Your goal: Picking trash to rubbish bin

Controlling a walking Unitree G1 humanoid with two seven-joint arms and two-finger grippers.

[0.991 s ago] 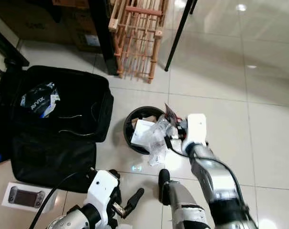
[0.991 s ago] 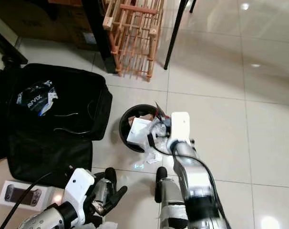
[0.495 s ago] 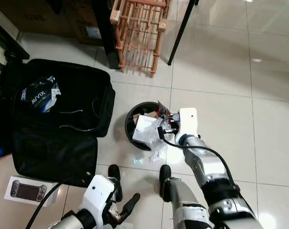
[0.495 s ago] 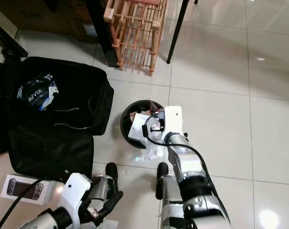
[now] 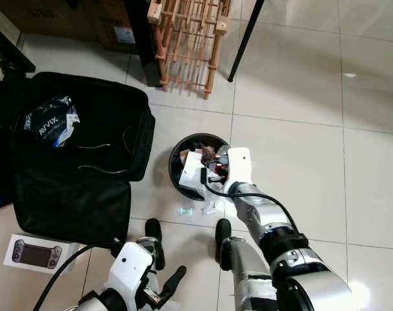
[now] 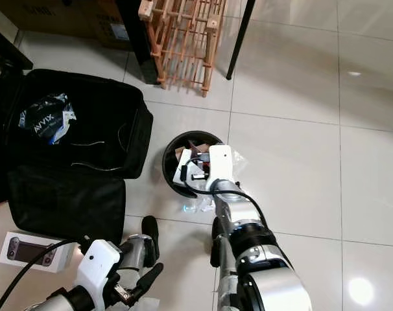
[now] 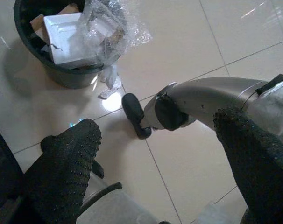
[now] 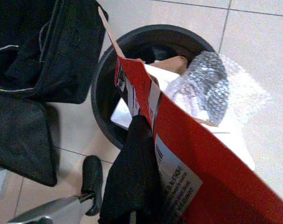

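Trash fills the round black rubbish bin [image 5: 181, 170], which stands on the pale tiled floor [image 5: 300, 103] just right of an open black bag [image 5: 80, 162]. The right gripper [image 8: 146, 140] reaches out over the bin's right rim, its fingers [image 8: 132, 172] closed on a red cardboard package [image 8: 197, 158] with white printed labels; the package is tilted, with its upper corner above the bin's opening. Inside the bin lie a white box [image 7: 69, 37], a piece of brown cardboard [image 8: 172, 63] and a wad of clear bubble wrap [image 8: 204, 79] that spills over the rim toward the floor. A small scrap of clear plastic [image 7: 109, 86] lies on the tile just outside the bin, on the side nearer the robot. The left gripper [image 7: 155, 140] hangs low near the robot's feet, well apart from the bin, with its two studded fingers [image 7: 67, 158] spread wide and nothing between them. In the open bag rests a dark packet [image 5: 50, 124] with white lettering. A white box [image 5: 35, 254] picturing a handheld game console lies on the floor below the bag. A wooden rack [image 5: 187, 42] and a thin black leg [image 5: 243, 40] stand farther off beyond the bin.
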